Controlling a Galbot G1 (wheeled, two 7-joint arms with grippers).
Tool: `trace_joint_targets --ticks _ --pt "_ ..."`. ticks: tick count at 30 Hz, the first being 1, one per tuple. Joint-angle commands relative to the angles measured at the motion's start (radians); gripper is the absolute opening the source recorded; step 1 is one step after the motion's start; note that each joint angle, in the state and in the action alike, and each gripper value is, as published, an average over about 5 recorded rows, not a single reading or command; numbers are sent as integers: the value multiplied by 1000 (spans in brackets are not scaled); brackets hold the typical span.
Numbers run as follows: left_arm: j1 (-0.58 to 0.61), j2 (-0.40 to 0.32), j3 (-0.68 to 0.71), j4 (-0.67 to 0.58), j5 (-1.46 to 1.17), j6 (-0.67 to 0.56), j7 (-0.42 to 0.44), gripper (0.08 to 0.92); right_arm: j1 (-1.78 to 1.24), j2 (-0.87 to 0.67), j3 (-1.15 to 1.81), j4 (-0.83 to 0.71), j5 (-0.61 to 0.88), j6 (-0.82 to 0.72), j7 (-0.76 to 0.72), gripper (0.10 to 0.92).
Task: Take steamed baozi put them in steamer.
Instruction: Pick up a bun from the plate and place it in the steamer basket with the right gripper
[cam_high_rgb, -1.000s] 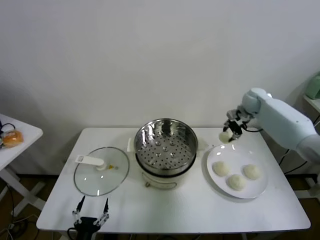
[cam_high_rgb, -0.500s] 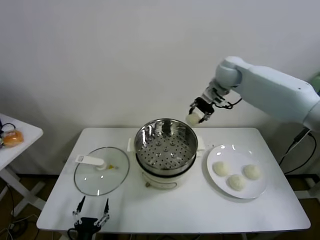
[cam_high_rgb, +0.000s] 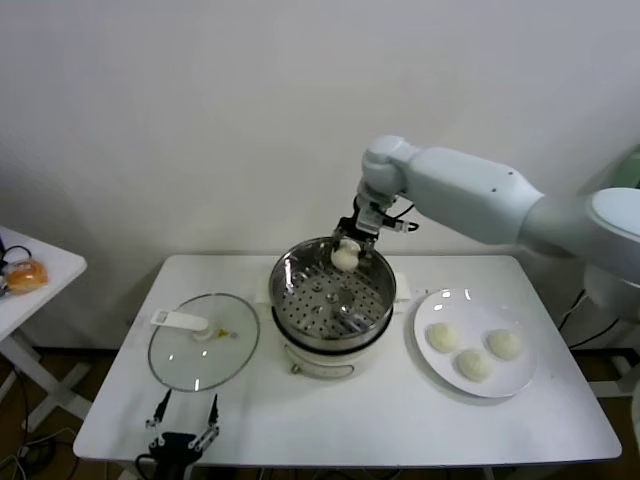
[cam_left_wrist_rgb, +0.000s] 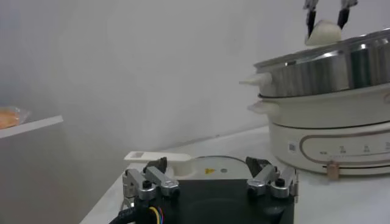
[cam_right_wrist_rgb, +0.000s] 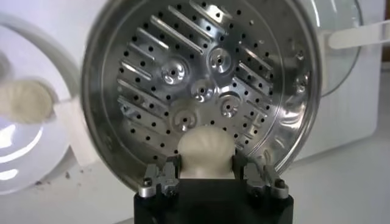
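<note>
My right gripper (cam_high_rgb: 347, 247) is shut on a pale baozi (cam_high_rgb: 345, 258) and holds it over the far side of the steel steamer (cam_high_rgb: 331, 290), which stands on its cream pot base at the table's middle. In the right wrist view the baozi (cam_right_wrist_rgb: 206, 152) sits between my fingers (cam_right_wrist_rgb: 162, 176) above the empty perforated bottom (cam_right_wrist_rgb: 201, 91). Three more baozi (cam_high_rgb: 473, 350) lie on the white plate (cam_high_rgb: 430, 310) at the right. My left gripper (cam_high_rgb: 182, 425) is parked, open and empty, at the table's front left edge.
A glass lid with a white handle (cam_high_rgb: 200, 340) lies flat left of the steamer. An orange-brown bun (cam_high_rgb: 24, 274) sits on a small side table (cam_high_rgb: 50, 262) at far left. A wall stands close behind the table.
My right arm has swung left from beside the plate, carrying the baozi up and over to above the steamer's far side. The left arm has not moved.
</note>
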Motion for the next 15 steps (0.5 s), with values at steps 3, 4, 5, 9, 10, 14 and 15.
trace_joint_targets --ticks 3,4,5,9,10,14,15 --pt "-2 -49 -2 9 9 -3 -1 823 -88 117 54 -198 -146 137 52 568" --pt "-3 -49 -2 11 11 -4 -2 823 -92 119 57 -203 -149 139 53 568" --pt "-4 -49 -2 13 13 -5 -2 823 -96 122 60 -207 -153 141 54 568" --pt "-4 -49 -1 16 15 -8 -2 823 -112 132 83 -227 -182 151 70 573" --pt "-4 -49 0 17 15 -8 -2 823 -116 134 89 -232 -187 152 73 575" --pt "-4 -47 1 17 14 -8 -2 823 -128 148 105 -261 -212 159 80 585" --pt "-4 -47 1 16 14 -8 -2 823 -130 151 109 -269 -217 161 82 588"
